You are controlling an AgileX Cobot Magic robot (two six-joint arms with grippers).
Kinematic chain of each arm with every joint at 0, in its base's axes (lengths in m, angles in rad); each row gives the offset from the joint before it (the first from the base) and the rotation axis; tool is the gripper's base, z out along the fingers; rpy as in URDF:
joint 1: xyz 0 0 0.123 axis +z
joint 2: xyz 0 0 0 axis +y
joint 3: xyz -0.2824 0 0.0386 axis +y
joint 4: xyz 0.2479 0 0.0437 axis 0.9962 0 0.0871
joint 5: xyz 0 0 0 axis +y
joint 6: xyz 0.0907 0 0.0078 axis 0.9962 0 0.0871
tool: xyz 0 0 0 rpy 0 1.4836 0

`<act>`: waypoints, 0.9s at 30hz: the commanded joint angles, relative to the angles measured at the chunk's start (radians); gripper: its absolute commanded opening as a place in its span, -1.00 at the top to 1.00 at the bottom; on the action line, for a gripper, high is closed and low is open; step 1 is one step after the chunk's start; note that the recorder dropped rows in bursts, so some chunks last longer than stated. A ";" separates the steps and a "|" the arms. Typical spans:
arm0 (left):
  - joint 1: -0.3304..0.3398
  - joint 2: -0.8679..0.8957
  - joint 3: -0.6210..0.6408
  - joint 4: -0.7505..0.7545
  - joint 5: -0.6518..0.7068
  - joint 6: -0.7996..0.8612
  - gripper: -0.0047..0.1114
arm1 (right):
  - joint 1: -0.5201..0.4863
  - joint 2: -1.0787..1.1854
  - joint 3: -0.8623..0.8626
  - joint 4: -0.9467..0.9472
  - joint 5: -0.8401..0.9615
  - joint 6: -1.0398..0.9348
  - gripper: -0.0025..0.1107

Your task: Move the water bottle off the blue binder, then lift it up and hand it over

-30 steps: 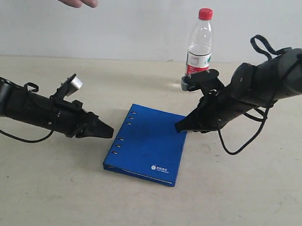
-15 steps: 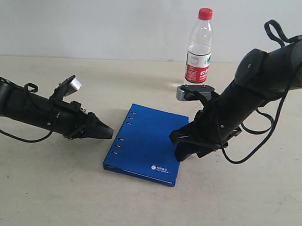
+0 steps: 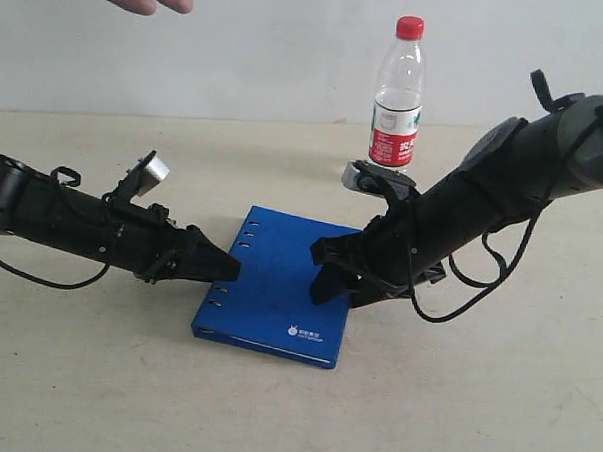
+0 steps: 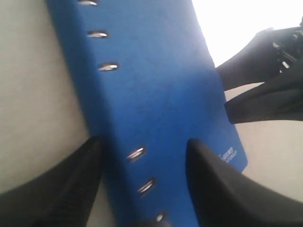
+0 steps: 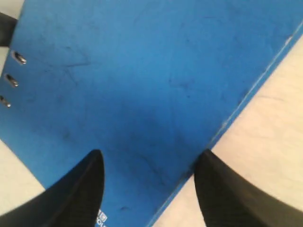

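Exterior view: light even, diffuse and moderately bright, with only faint soft shadows on the table (image 3: 95, 377) around the blue binder (image 3: 274, 290); focus acceptable. Left wrist view: soft throughout, upper right blown out to white, fingers (image 4: 61, 189) of the left gripper (image 4: 144, 144) dark and defocused at the bottom. Right wrist view: sharper, cover scuffs legible, fingers (image 5: 71, 198) of the right gripper (image 5: 150, 153) blurred black shapes along the bottom.

R arm (image 3: 483, 194) btwn binder (image 3: 274, 290) & bottle (image 3: 398, 100)
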 commanded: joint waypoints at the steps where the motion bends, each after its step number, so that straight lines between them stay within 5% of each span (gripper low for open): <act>1: -0.034 0.002 0.003 -0.004 0.011 0.024 0.04 | 0.000 0.032 0.006 0.075 0.077 -0.128 0.02; 14: -0.037 0.002 0.003 -0.050 -0.012 0.113 0.04 | 0.000 0.032 0.006 0.366 0.570 -0.537 0.02; 22: -0.003 0.002 0.003 -0.050 -0.062 0.100 0.04 | 0.000 0.032 0.006 0.398 0.503 -0.565 0.02; 27: 0.017 0.002 0.003 -0.048 0.077 0.100 0.04 | 0.000 0.032 0.006 0.398 0.371 -0.534 0.02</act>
